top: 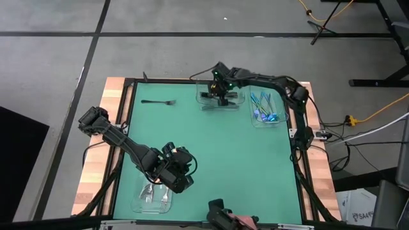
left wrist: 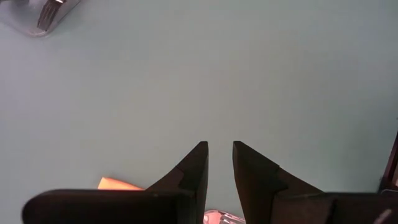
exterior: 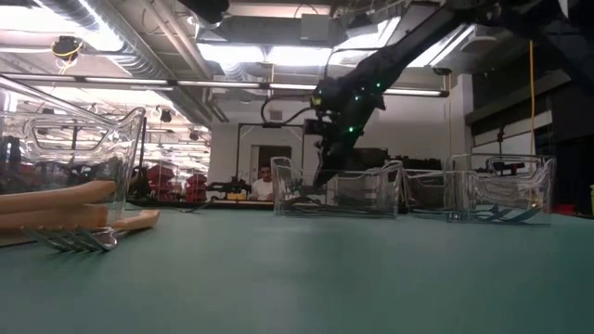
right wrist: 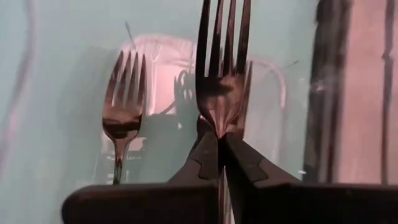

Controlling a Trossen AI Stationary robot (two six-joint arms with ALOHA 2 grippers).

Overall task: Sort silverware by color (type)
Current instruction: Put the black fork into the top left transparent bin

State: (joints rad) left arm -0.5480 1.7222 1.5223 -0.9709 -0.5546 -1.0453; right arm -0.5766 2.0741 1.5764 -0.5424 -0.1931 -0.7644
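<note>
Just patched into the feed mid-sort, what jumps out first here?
The right gripper stands out: it is shut on a black fork, held over the clear tray at the table's far edge, with another dark fork beside it. The left gripper hangs slightly open and empty above the bare mat beside the near-left tray of orange-handled forks. One black fork lies alone on the green mat, far left.
</note>
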